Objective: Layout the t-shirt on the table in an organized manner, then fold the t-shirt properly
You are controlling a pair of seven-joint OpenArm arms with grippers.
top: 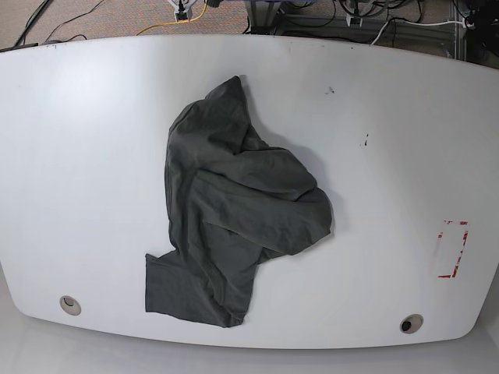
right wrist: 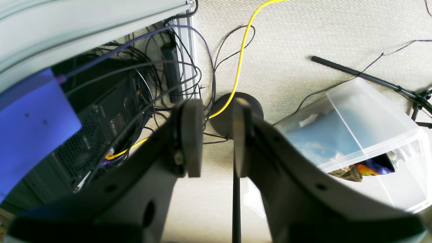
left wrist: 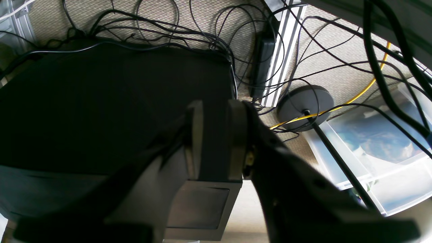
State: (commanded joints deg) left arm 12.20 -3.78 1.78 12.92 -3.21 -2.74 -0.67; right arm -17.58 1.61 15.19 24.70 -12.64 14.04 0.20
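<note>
Charcoal t-shirt (top: 238,214) lies crumpled, partly folded over itself, mid-table; glossy white table (top: 93,156) beneath.

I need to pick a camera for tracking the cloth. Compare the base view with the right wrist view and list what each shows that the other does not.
Only the base view shows the t-shirt, crumpled in a heap on the white table, with the red tape rectangle off to one side. Just the tips of both arms appear there, at the top edge.

Only the right wrist view shows the right tool up close, open and empty, plus a clear plastic bin and a computer case on the floor.

Both show carpet with a yellow cable.
</note>
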